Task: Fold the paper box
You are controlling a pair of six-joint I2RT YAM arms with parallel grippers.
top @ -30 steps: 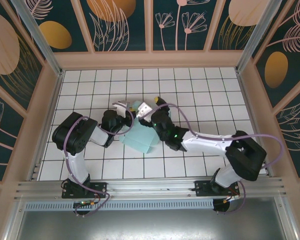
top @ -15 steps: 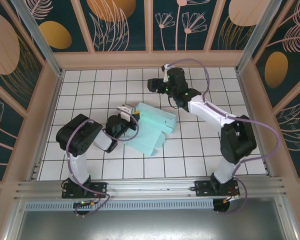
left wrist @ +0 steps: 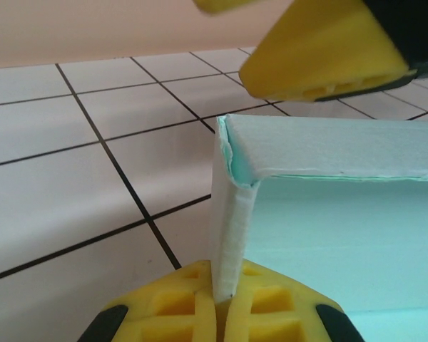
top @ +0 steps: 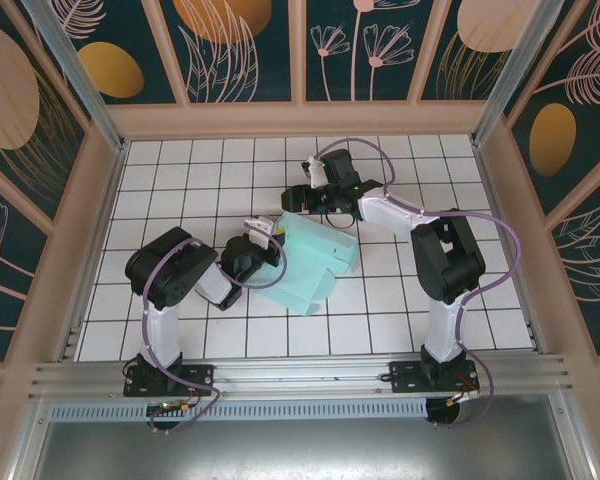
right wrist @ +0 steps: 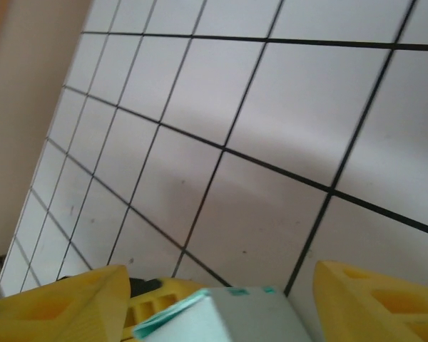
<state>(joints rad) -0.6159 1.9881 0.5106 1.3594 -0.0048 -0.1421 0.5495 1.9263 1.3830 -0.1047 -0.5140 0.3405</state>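
A: Starting on the left, what has my left tool [top: 263, 232] got?

B: It's pressed together on the paper box [top: 315, 262]. In the left wrist view the pads [left wrist: 171, 313] pinch the foot of an upright side wall, right at a corner.

A: And the box itself?

B: It's mid-counter [top: 180, 180], between the two arms. I'd call it part-formed: that one wall is up and the rest looks loosely creased.

A: My right tool [top: 302, 197]?

B: Spread, at the box's far end. In the right wrist view a card corner [right wrist: 235, 313] sits between the fingers [right wrist: 371, 299], and I can't tell that it touches either.

A: So how do I do this well?

B: I'd use the left pinch as an anchor and not tug with it. I'd square the right tool to the flap, close it gently, then turn the flap along its crease. Squeezed off the crease, card this thin would likely buckle.
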